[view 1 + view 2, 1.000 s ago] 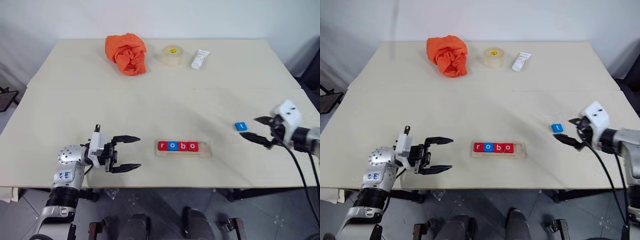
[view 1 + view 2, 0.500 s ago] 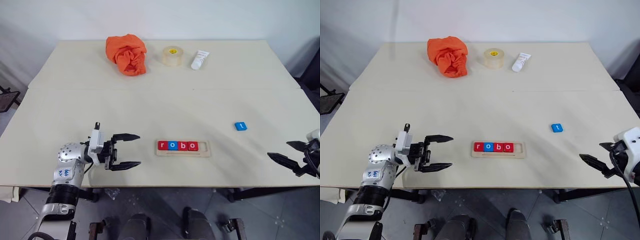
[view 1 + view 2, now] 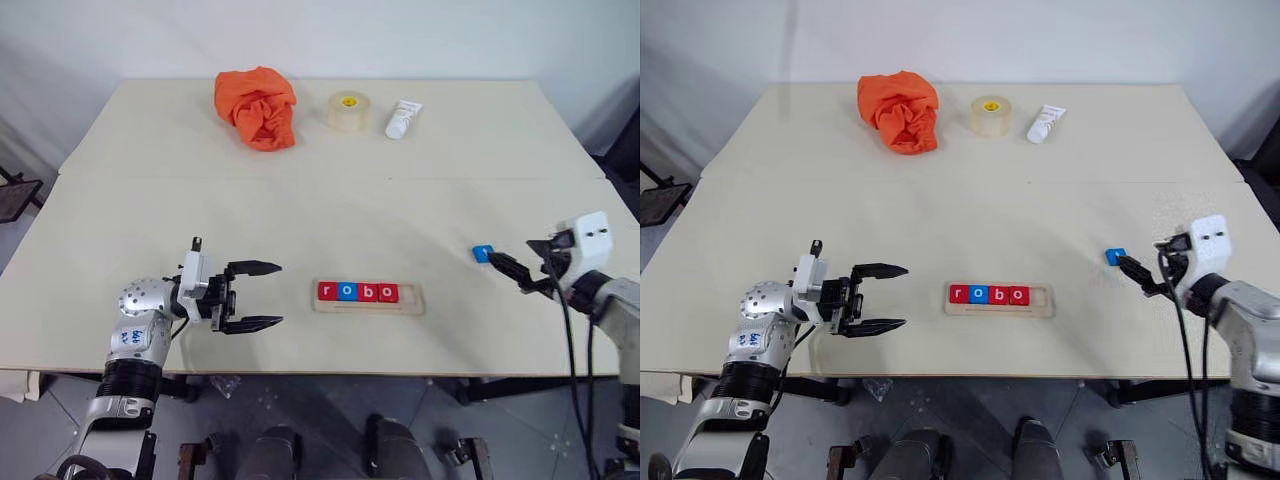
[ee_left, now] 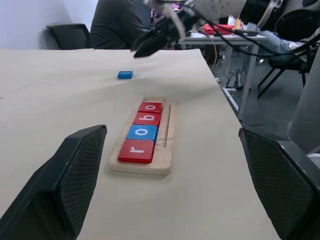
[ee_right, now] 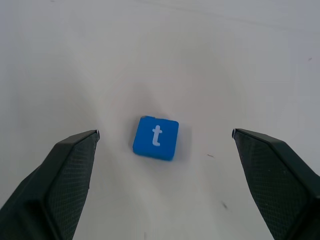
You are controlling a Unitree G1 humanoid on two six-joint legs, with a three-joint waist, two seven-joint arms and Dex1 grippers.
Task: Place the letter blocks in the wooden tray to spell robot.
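The wooden tray (image 3: 411,298) lies near the table's front middle. It holds a red r (image 3: 326,291), a blue o (image 3: 346,291), a red b (image 3: 367,292) and a red o (image 3: 387,293), with its right end bare. A blue t block (image 3: 482,254) lies flat on the table to the tray's right. My right gripper (image 3: 512,262) is open just right of that block and points at it. In the right wrist view the t block (image 5: 155,137) sits between and ahead of the fingertips, untouched. My left gripper (image 3: 280,294) is open and empty, left of the tray and pointing toward it.
An orange cloth (image 3: 256,106), a tape roll (image 3: 346,110) and a white tube (image 3: 402,118) stand along the far edge. A seam runs across the table (image 3: 300,220) behind the tray. A seated person (image 4: 117,25) and office chairs are beyond the table's right side.
My right gripper swung away toward the front right edge, then came back beside the t block, lower and turned. The block, tray and left gripper stayed put.
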